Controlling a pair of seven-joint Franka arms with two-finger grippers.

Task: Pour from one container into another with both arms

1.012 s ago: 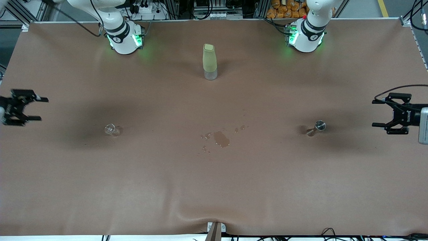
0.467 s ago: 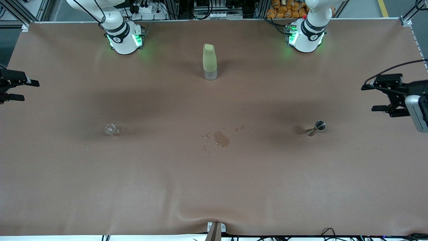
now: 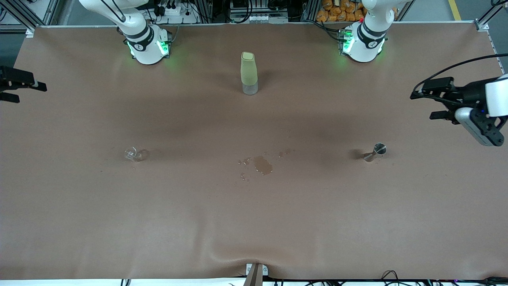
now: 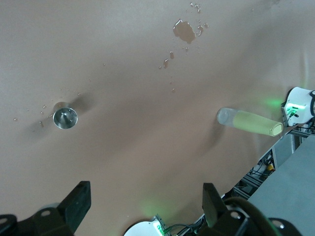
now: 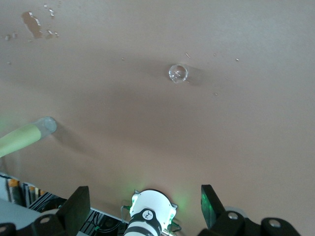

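Fingers on both grippers spread wide, empty. Left gripper (image 3: 425,105) up over the table (image 3: 254,222) edge at its own arm's end; right gripper (image 3: 27,91) likewise at its end. I see metal jigger (image 3: 377,151) upright w/ glass cup (image 3: 133,154) well apart, spilled puddle (image 3: 262,164) between. Green bottle (image 3: 249,73) stands btwn the bases.

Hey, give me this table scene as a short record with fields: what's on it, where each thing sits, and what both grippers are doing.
bottle: green sleeved bottle upright, between the two arm bases
glass cup: clear glass cup toward the right arm's end, nearer the camera than the bottle
metal cup: small metal measuring cup toward the left arm's end
spill: wet patch between the two cups
left gripper: jaws open, empty, raised over the table edge
right gripper: jaws open, empty, at the table's end
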